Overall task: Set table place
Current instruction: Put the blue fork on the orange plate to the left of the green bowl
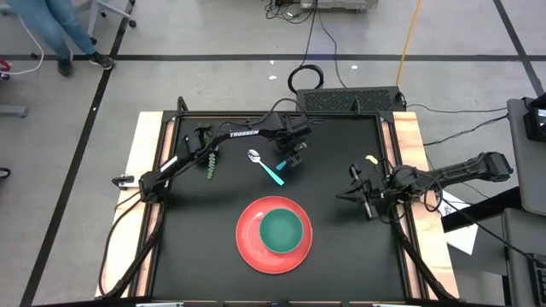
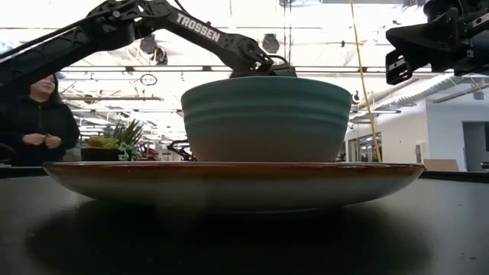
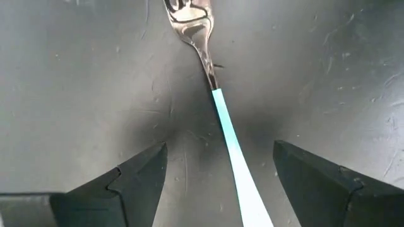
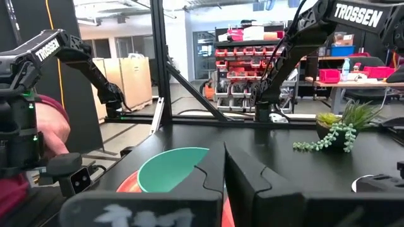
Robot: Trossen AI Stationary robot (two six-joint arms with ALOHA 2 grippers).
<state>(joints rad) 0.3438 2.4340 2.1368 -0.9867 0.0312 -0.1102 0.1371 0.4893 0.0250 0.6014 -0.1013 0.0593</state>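
Note:
The red plate (image 1: pixel 249 241) lies near the table's near edge with the teal-green bowl (image 1: pixel 282 230) standing in it; both fill the low view, plate (image 2: pixel 229 177) and bowl (image 2: pixel 266 118). The spoon (image 1: pixel 265 167) lies flat on the black table (image 1: pixel 196 247) beyond the plate. My left gripper (image 3: pixel 219 146) hovers open over the fork's light-blue handle (image 3: pixel 233 157), one finger on each side, touching nothing. My right gripper (image 1: pixel 354 189) waits shut to the right of the plate. I see the fork under my left gripper.
The small potted plant (image 1: pixel 209 162) sits left of the spoon, under the left arm. A small yellow item (image 1: pixel 371 159) lies near the right arm. A person (image 2: pixel 38 114) stands beyond the table. There is bare table left and right of the plate.

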